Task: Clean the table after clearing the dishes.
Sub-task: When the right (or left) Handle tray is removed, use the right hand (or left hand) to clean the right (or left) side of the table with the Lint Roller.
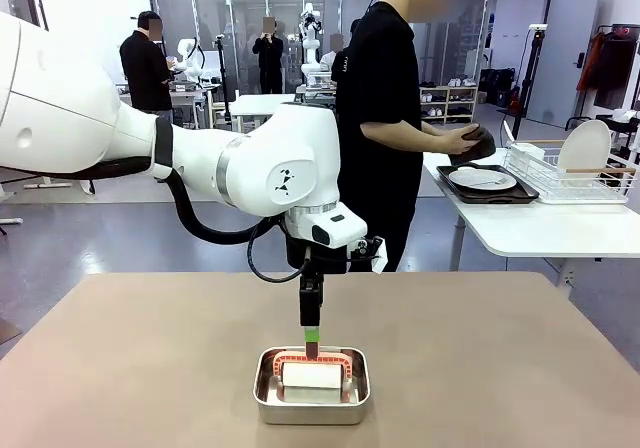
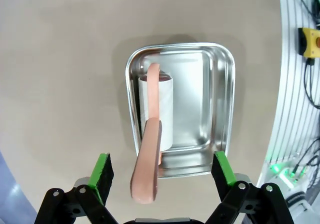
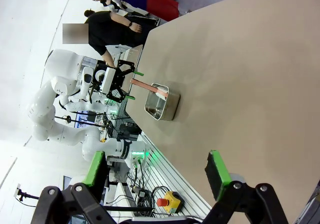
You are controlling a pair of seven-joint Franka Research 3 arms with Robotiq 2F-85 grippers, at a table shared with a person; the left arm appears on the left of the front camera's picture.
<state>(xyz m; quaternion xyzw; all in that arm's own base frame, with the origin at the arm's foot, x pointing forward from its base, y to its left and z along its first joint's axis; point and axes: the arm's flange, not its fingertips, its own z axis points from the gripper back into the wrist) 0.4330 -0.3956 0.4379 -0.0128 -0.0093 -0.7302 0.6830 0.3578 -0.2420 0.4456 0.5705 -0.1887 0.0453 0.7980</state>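
While the roller handle (image 2: 150, 154), at six o'clock of the pan (image 2: 200, 84), is straddled by the spread, empty left gripper (image 2: 161, 164), closing is needed.

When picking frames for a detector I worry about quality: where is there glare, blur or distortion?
Left wrist view: glare on the pan, the roller handle near the lens looks soft, the rail at right bows. Front view: even light, faint shadow under the pan. Right wrist view: rolled sideways, washed-out white at upper left.
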